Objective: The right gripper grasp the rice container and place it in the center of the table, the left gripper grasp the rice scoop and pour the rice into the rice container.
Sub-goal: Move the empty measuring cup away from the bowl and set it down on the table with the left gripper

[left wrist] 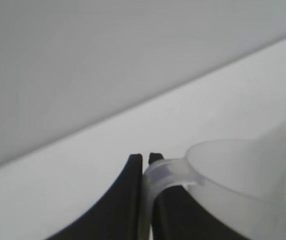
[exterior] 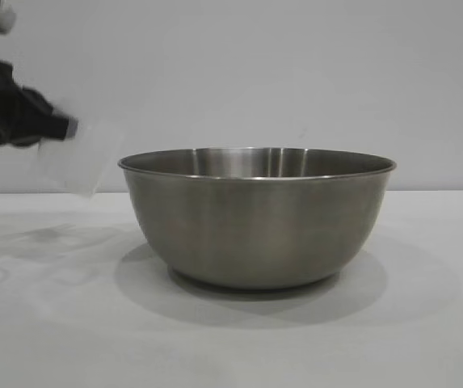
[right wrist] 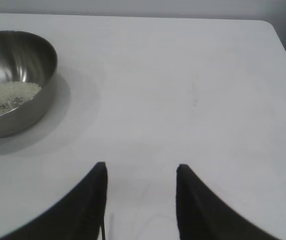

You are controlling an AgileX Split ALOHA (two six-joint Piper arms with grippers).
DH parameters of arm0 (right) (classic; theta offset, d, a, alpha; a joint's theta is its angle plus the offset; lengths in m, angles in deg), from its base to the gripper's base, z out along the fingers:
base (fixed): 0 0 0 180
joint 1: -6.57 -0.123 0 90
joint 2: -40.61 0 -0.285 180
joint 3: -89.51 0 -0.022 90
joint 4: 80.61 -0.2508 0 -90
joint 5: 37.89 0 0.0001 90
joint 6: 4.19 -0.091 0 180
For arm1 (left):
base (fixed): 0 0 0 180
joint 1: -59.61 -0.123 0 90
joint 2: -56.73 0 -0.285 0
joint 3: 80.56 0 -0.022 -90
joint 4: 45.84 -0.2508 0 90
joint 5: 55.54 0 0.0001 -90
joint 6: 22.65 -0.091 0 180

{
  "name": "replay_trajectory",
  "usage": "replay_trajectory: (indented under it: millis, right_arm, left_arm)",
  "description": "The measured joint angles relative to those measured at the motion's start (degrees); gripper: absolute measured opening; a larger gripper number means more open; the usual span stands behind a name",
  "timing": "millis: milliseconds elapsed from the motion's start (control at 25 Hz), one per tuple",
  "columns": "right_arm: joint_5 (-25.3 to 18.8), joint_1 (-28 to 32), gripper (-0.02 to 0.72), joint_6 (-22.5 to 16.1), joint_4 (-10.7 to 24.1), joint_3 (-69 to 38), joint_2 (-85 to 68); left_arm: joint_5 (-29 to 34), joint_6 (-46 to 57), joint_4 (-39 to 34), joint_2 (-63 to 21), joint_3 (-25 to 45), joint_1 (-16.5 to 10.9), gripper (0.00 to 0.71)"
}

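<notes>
The left tool [left wrist: 143,165] pinches the thin loop handle of the light, slippery plastic cup [exterior: 80,158] beside the heavy steel bowl [exterior: 257,217] with rice [right wrist: 9,96] on the surface [exterior: 53,323]; the right tool [right wrist: 142,172] waits spread apart.

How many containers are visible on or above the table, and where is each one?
2. The rice container stands on the table. The rice scoop hangs left of it, held by the left claw.
</notes>
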Motion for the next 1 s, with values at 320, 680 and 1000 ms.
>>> replay_trajectory:
  millis: [320, 680, 1000]
  right_arm:
    - [0.0, 0.0, 0.277, 0.0, 0.0, 0.0, 0.0]
    - [0.0, 0.0, 0.277, 0.0, 0.0, 0.0, 0.0]
    - [0.0, 0.0, 0.277, 0.0, 0.0, 0.0, 0.0]
  left_arm:
    - [-0.22, 0.0, 0.46, 1.54, 0.69, 0.0, 0.0]
    - [-0.22, -2.13, 0.56, 1.54, 6.93, 0.0, 0.104]
    - [-0.24, -2.26, 3.67, -1.43, 11.15, 0.0, 0.162]
